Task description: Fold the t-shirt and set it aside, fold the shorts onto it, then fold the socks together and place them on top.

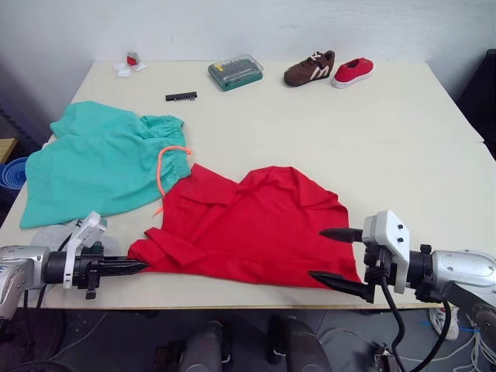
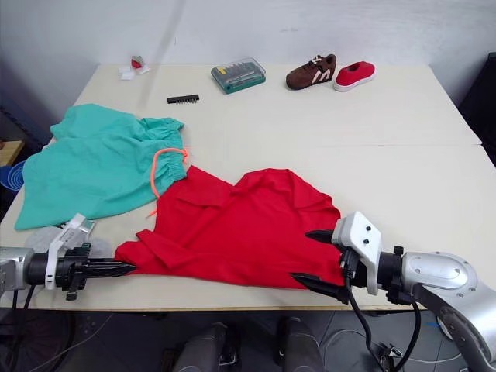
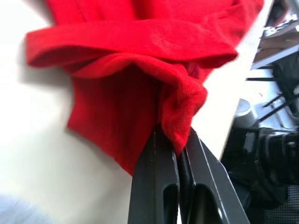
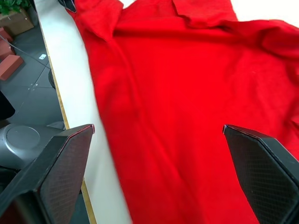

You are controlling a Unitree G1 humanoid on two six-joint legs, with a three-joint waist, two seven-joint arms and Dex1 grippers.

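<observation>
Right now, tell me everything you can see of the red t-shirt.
The t-shirt is bright red soft cloth, short-sleeved, lying rumpled and partly folded over along the near edge of the cream table. Its upper corner touches the teal shorts by the orange drawstring. The left claw is shut on its bunched corner; the right claw is open around its opposite edge.

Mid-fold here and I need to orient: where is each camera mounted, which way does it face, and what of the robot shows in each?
Left eye view: head camera, looking forward and down over the table; left gripper pinches the t-shirt, right gripper is open at its other edge.
Right eye view: the stereo twin, same scene, with the shorts.
Left wrist view: along shut fingers clamping red cloth.
Right wrist view: between spread fingers, onto the t-shirt at the table's near edge.
Shared: all four show the t-shirt.
</observation>
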